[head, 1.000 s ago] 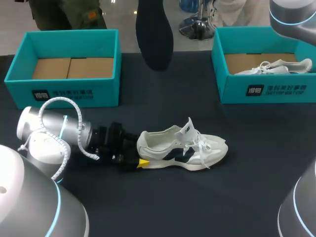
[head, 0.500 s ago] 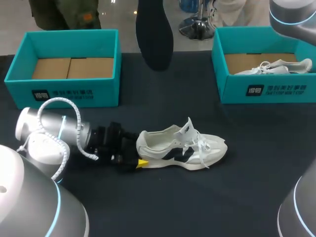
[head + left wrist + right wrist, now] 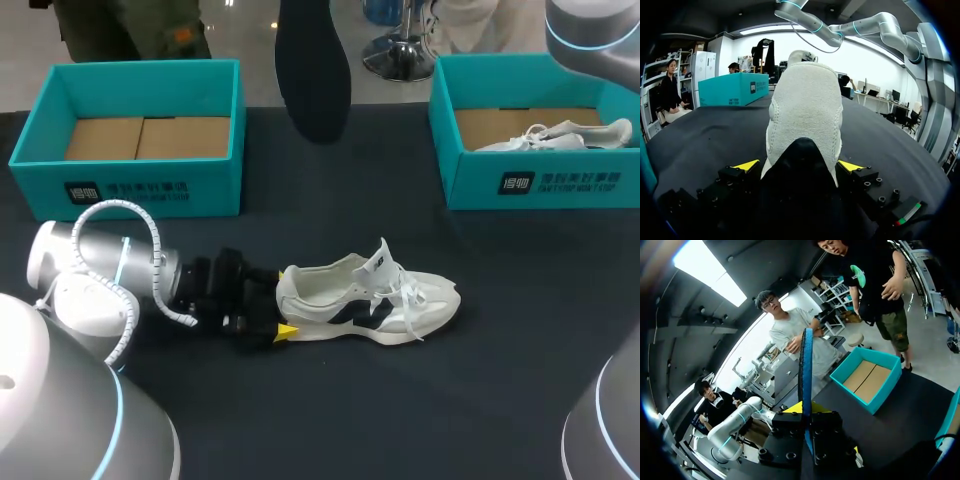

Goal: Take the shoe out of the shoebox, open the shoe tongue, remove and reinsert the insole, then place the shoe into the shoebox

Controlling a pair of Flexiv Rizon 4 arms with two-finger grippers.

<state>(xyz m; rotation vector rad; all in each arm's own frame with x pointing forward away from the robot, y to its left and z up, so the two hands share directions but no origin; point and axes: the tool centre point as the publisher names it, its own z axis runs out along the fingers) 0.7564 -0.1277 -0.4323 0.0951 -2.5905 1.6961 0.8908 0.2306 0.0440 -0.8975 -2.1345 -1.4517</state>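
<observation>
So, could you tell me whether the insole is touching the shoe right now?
Apart: the head view shows the insole up high, with a wide gap down to the shoe lying below.

Soft, even light falls from overhead. On the dark table (image 3: pixel 480 390) the white shoe (image 3: pixel 370 295) stands out bright, with only a faint shadow beneath it. The left pincer (image 3: pixel 797 166) shows black beside the lit heel. In the right wrist view a ceiling lamp glares white beyond the insole (image 3: pixel 806 365).
</observation>
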